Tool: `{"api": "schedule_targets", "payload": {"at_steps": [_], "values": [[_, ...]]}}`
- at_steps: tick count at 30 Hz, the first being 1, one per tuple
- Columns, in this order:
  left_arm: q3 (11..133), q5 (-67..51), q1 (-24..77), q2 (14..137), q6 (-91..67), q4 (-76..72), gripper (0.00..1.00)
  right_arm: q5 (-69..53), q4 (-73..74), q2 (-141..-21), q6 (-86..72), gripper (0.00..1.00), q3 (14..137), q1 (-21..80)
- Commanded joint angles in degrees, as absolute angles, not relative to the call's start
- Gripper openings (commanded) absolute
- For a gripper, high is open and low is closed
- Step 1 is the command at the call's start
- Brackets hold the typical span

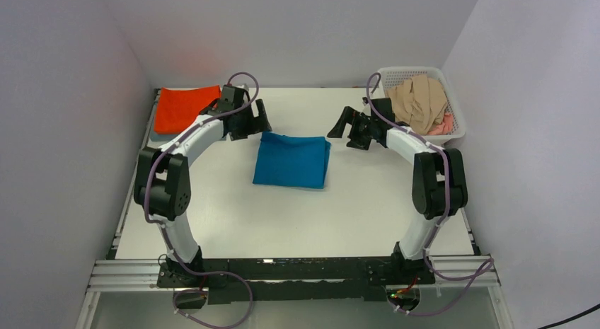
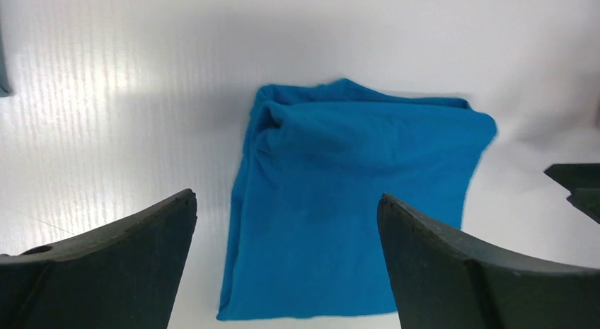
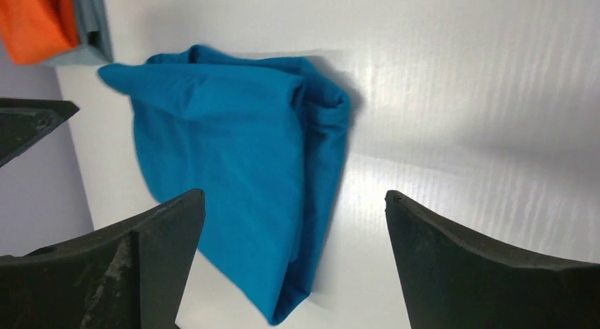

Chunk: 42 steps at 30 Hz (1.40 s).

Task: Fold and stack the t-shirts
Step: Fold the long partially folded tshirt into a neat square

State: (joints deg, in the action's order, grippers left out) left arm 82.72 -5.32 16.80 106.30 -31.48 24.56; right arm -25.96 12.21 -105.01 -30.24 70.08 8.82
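Teal-blue t-shirt (image 1: 291, 161) lies folded at mid-table, between both arms
Orange t-shirt (image 1: 185, 107) far left, its right edge hidden behind the left arm; left gripper (image 2: 286, 197) and right gripper (image 3: 295, 194) hover near the fold's far corners, jaws spread wide

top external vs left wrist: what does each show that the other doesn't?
Only top external: the orange t-shirt at far left, and the basket holding beige shirts. Only left wrist: the left gripper plainly open, and bunched folds at one edge of the blue t-shirt. Both: that folded shirt lying on the table, ungripped.
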Motion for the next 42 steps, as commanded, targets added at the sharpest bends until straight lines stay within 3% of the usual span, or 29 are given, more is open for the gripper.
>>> {"api": "schedule_targets", "payload": {"at_steps": [1, 14, 27, 33, 39, 42], "values": [[80.25, -13.90, 17.27, 100.38, -29.59, 20.10, 0.99, -31.57, 5.56, -97.82, -31.69, 1.00, 65.90, 10.78], [85.83, -29.25, 17.32, 112.73, -29.41, 15.51, 0.99, -42.00, -11.04, -109.40, -43.15, 1.00, 69.37, 16.28], [97.07, -22.95, 17.16, 128.61, -31.86, 21.56, 1.00, -28.36, -4.75, -118.28, -41.53, 1.00, 69.60, 14.26], [90.47, -20.28, 16.30, 124.18, -31.08, 24.47, 0.99, -21.02, -1.54, -116.04, -39.95, 1.00, 66.28, 13.51], [87.28, -25.40, 16.46, 113.57, -28.07, 20.05, 0.99, -23.06, 0.90, -109.89, -34.94, 1.00, 68.97, 13.38], [84.98, -20.60, 16.50, 108.38, -26.61, 19.18, 0.99, -21.50, 1.07, -104.97, -33.68, 1.00, 68.73, 13.36]]}}
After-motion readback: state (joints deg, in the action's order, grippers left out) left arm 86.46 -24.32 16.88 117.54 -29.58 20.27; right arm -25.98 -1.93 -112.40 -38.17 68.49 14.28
